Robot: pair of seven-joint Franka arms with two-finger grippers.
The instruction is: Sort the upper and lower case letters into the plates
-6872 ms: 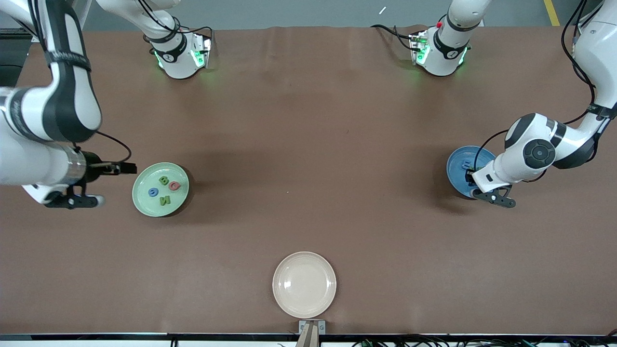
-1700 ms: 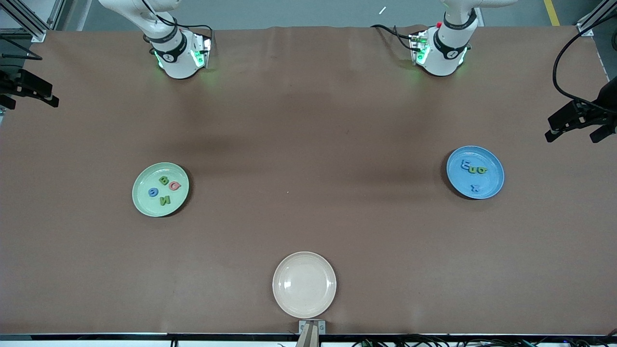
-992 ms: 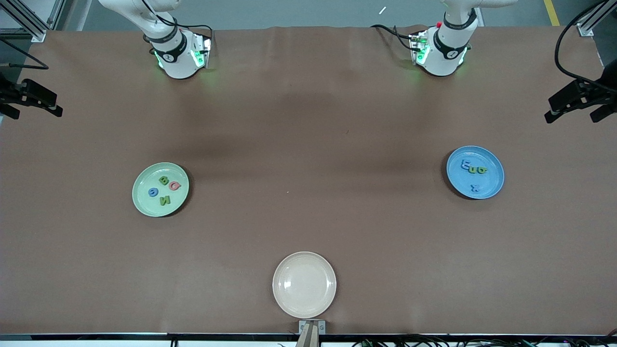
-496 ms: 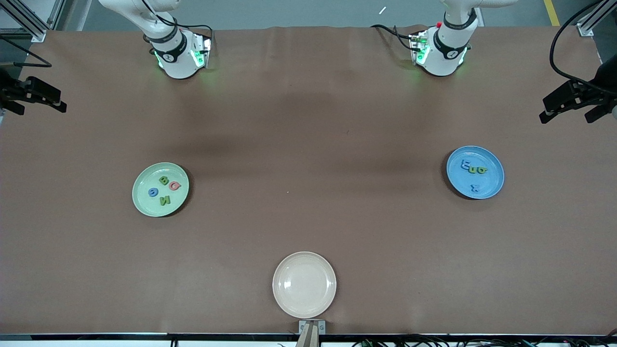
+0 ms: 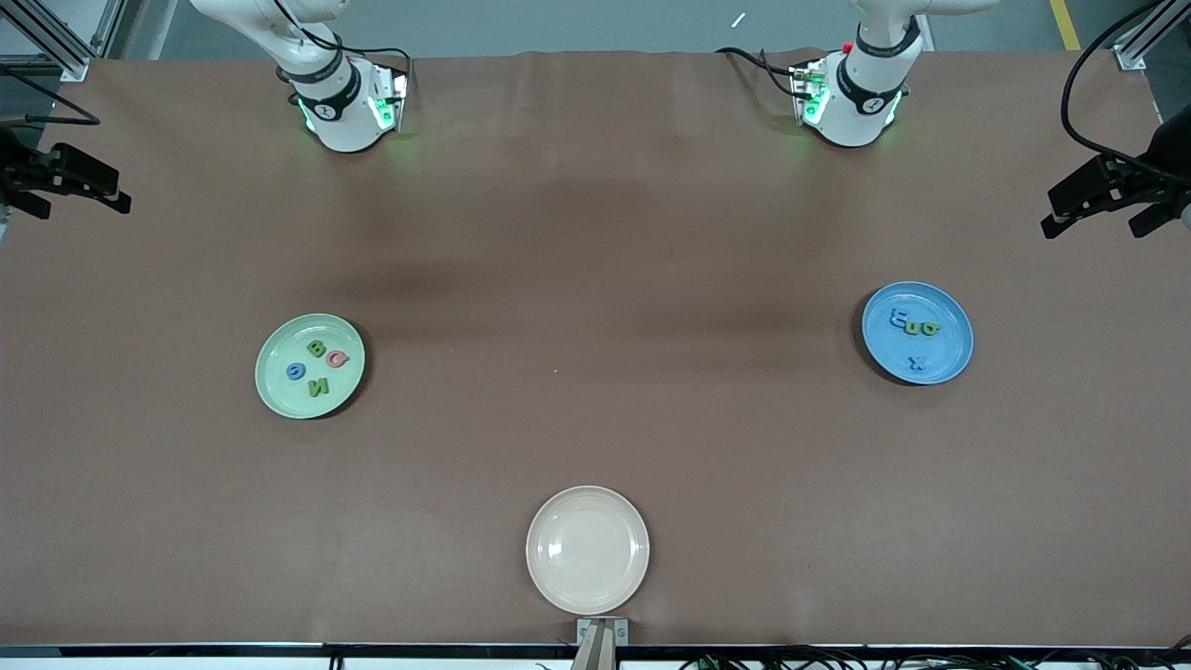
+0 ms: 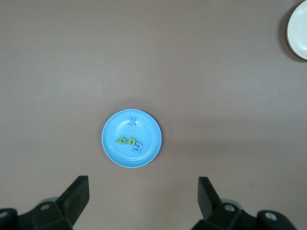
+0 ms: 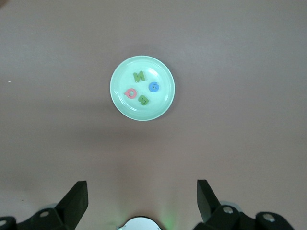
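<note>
letters (image 5: 321, 365) in plates (image 5: 279, 400), grippers (image 5: 1107, 200) apart

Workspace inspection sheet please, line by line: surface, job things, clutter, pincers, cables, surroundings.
Surface: brown table, bare between the plates.
Job's things: mint green plate holds four letters; blue plate holds four letters.
Clutter: cream plate, nothing in it, nearest the front camera.
Pincers: left pincer and right pincer open, holding nothing, raised at the table's ends.
Cables: black cables by both bases.
Surroundings: grey floor along the table's edge.

table (image 5: 595, 279): matt brown covering | plates (image 5: 309, 366): smooth plastic | cream plate (image 5: 587, 549): glossy
</note>
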